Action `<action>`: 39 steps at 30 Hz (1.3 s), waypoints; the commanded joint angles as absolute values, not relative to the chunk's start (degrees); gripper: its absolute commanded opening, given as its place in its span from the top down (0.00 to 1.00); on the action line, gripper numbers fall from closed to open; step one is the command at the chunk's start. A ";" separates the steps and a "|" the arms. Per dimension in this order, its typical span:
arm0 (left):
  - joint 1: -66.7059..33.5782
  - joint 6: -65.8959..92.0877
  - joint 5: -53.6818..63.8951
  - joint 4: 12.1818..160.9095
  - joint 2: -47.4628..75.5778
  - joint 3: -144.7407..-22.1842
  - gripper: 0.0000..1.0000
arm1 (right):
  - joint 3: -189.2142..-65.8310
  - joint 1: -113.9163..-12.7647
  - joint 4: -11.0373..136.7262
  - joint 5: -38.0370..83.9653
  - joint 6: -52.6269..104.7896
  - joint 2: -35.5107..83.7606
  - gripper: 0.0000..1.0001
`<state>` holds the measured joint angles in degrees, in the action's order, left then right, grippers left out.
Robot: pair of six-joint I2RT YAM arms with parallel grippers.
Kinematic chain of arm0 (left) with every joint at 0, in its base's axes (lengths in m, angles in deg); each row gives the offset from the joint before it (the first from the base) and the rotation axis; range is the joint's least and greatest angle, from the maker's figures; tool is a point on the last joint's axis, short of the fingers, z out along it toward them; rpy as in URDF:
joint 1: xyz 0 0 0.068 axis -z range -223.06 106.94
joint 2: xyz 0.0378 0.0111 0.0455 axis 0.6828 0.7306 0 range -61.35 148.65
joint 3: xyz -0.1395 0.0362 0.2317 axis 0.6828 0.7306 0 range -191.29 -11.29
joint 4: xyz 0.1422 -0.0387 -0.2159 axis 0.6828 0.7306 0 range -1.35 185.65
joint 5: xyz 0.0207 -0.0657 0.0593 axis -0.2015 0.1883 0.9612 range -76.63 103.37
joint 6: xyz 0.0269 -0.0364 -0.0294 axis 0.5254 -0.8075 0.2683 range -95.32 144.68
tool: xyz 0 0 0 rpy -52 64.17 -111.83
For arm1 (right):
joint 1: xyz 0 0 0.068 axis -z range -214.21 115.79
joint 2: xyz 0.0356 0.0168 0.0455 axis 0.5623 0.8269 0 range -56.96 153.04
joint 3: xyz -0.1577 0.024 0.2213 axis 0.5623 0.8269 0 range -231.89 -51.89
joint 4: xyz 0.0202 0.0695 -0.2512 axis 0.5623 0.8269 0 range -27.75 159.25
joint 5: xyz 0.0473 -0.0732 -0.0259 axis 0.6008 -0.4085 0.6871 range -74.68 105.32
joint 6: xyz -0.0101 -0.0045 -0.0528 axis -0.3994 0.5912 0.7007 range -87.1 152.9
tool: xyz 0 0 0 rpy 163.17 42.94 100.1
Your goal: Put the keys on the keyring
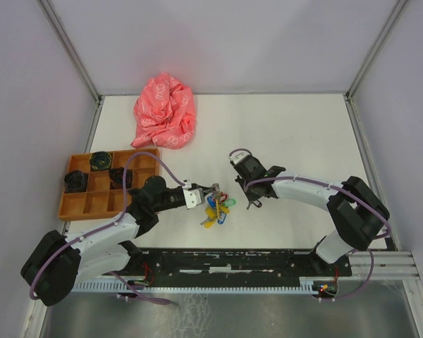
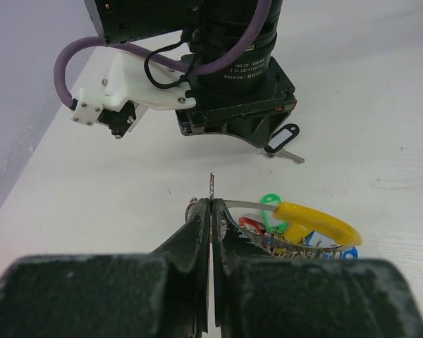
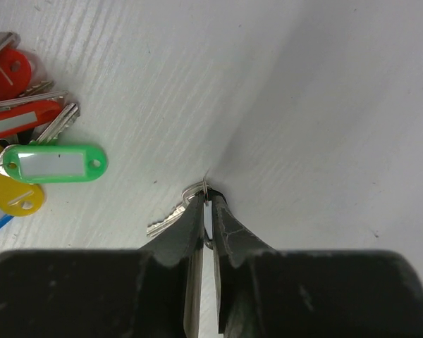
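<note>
My left gripper (image 1: 211, 191) is shut on the thin wire of the keyring (image 2: 211, 184), which stands edge-on between the jaws. A bunch hangs from it: a red-headed key (image 3: 7, 69), a green tag (image 3: 53, 163), a yellow tag (image 2: 314, 222), and red and blue tags, lying on the table (image 1: 217, 210). My right gripper (image 1: 254, 203), just right of the bunch, is shut on the small ring of a silver key (image 3: 168, 219) at the table surface. In the left wrist view this key (image 2: 292, 156) carries a black tag (image 2: 282, 138) under the right gripper (image 2: 262, 146).
An orange compartment tray (image 1: 84, 205) holding black round parts stands at the left. A crumpled pink cloth (image 1: 164, 111) lies at the back. White walls and metal frame posts close the table in on both sides.
</note>
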<state>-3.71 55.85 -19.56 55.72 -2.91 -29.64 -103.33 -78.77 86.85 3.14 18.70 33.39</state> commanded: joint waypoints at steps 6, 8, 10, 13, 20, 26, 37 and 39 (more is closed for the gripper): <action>-3.51 56.59 -19.06 52.88 -4.31 -30.39 0.97 | -105.61 -78.60 87.40 2.65 17.52 33.69 0.81; -3.51 56.60 -19.02 52.92 -4.16 -30.45 0.97 | -105.74 -78.60 87.44 2.71 17.44 34.23 0.81; -3.57 56.61 -18.99 52.97 -4.17 -30.43 0.97 | -105.73 -78.55 87.22 2.75 17.34 34.72 0.82; -3.51 56.62 -19.04 53.01 -4.09 -30.54 0.97 | -105.63 -78.51 87.04 2.58 17.25 35.45 0.84; -3.51 56.68 -19.27 53.12 -4.02 -30.56 0.97 | -105.44 -78.36 86.67 2.49 17.33 35.94 0.93; -3.52 56.79 -19.65 53.10 -3.96 -30.69 0.97 | -105.35 -78.25 86.96 3.87 20.18 33.97 0.99; -3.60 57.83 -21.94 52.53 -2.99 -30.71 0.97 | -102.68 -79.19 84.65 18.93 44.20 18.22 0.99; -3.64 57.90 -22.11 52.54 -3.07 -30.75 0.97 | -101.57 -79.21 84.37 21.98 49.08 15.11 0.99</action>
